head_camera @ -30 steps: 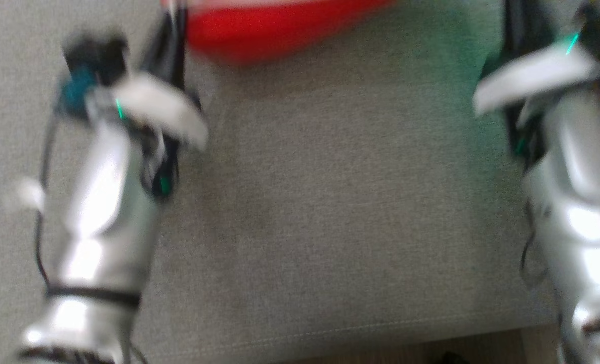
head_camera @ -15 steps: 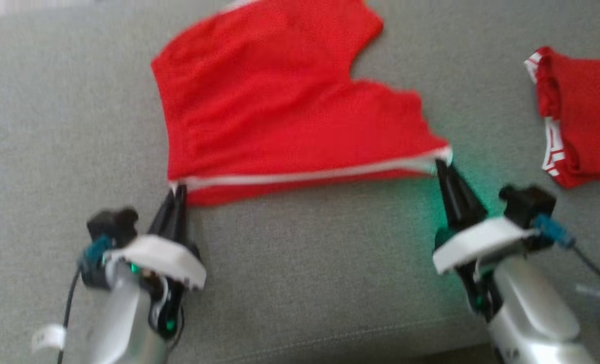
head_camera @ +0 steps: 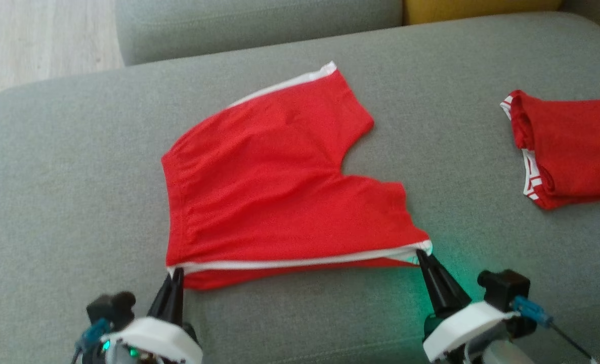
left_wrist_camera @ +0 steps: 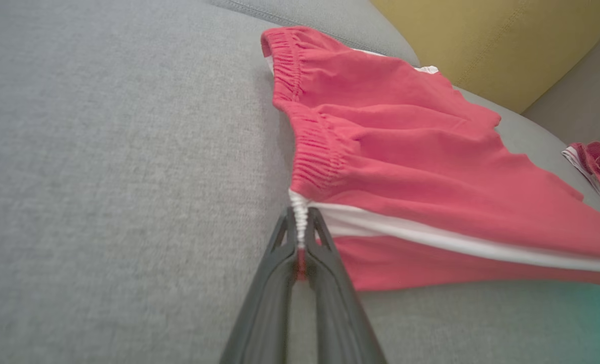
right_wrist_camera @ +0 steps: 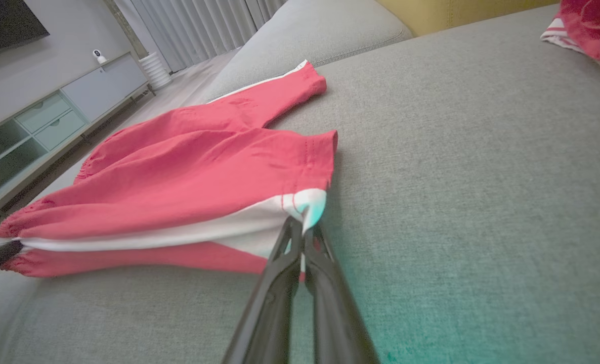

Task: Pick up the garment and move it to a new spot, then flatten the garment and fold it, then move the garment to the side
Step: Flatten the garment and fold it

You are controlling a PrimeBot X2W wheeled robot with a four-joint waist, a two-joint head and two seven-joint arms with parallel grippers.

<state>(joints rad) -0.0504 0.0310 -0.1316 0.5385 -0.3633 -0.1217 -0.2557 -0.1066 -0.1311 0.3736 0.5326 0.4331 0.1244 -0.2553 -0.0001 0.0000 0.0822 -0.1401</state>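
A: What is being hidden on the red shorts?
B: Their lower layer is lying under the upper one; a narrow red strip is showing below the white side stripe.
A: Orientation?
B: The long axis is running left to right along that stripe, waistband facing left, leg openings facing right.
A: Position against the grippers?
B: The shorts are lying on the grey sofa seat, just ahead of both. The left gripper is pinching the stripe's waistband end, the right gripper its hem end.
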